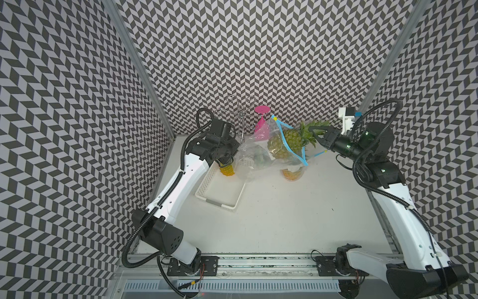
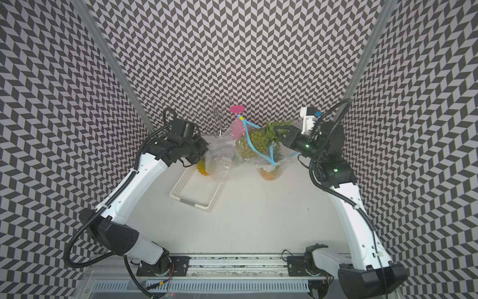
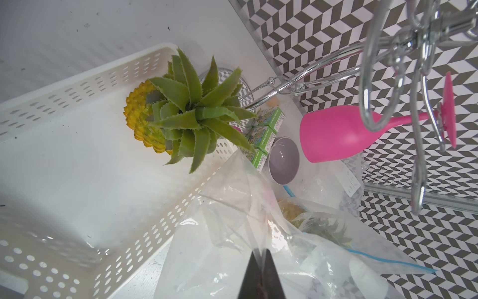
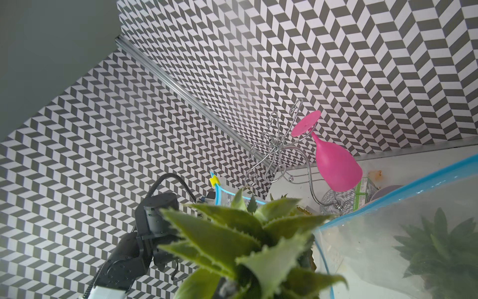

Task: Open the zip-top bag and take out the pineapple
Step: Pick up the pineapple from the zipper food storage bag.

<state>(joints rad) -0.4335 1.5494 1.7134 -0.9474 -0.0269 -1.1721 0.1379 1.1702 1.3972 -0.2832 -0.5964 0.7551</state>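
Observation:
The clear zip-top bag (image 1: 258,158) (image 2: 222,158) with a blue zip hangs in the air between my two arms, its mouth open toward the right. My left gripper (image 1: 234,155) (image 3: 261,252) is shut on the film at the bag's closed end (image 3: 227,233). The pineapple (image 1: 283,142) (image 2: 249,145) lies across the mouth, its body inside and its green crown (image 4: 245,233) outside. My right gripper (image 1: 316,137) (image 2: 280,136) is shut on that crown. In the right wrist view the leaves hide the jaws, and the bag (image 4: 375,246) lies beside them.
A white perforated basket (image 1: 214,200) (image 3: 64,155) below the left gripper holds a second, yellow pineapple (image 1: 227,169) (image 3: 139,121). A chrome rack (image 1: 241,116) carries a pink wine glass (image 1: 262,124). Green boxes (image 3: 263,129), a grey cup (image 3: 283,160) and an orange-yellow object (image 1: 292,174) are nearby.

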